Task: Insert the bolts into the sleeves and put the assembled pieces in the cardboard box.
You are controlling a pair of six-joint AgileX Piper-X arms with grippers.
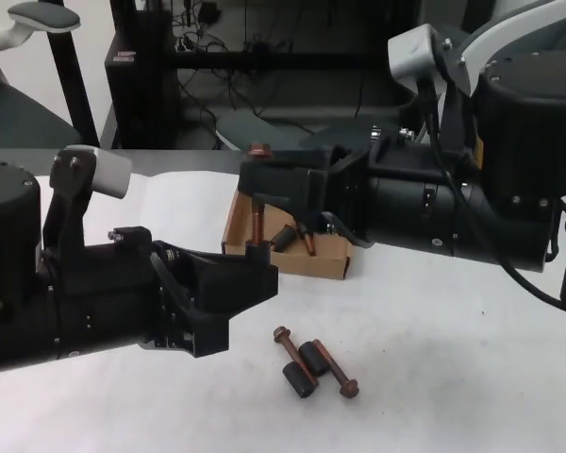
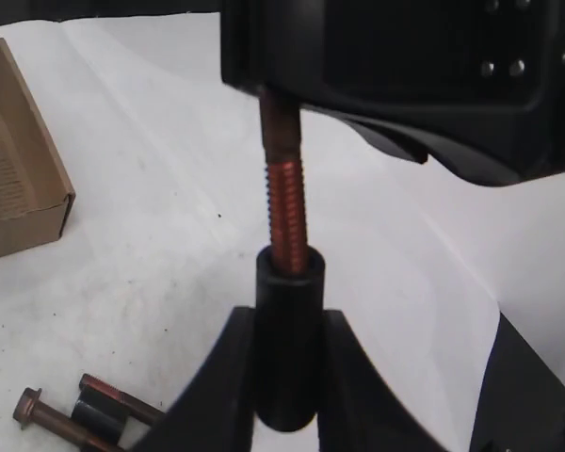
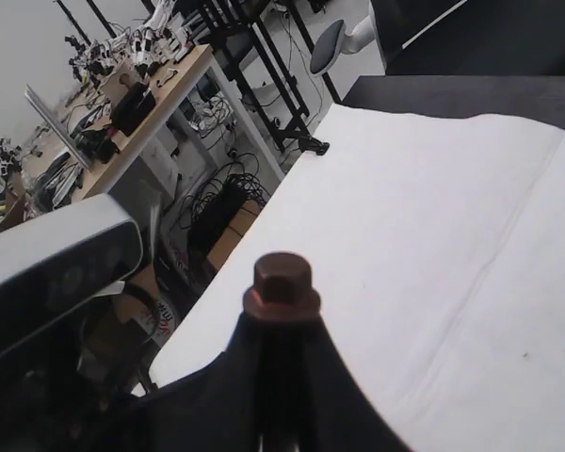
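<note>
Left jaws clamp sleeve [image 2: 287, 348], right jaws clamp bolt [image 2: 284, 202], tip in bore. Risk: slight tilt jams threads, sleeve slips.

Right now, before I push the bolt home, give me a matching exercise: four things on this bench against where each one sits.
Things: 1 sleeve; 2 held bolt; 3 cardboard box; 4 spare bolts.
Places: A in the right end effector; B lying on the white cloth; C in the left end effector; D open, partly filled.
Pairs: 1-C; 2-A; 3-D; 4-B.
</note>
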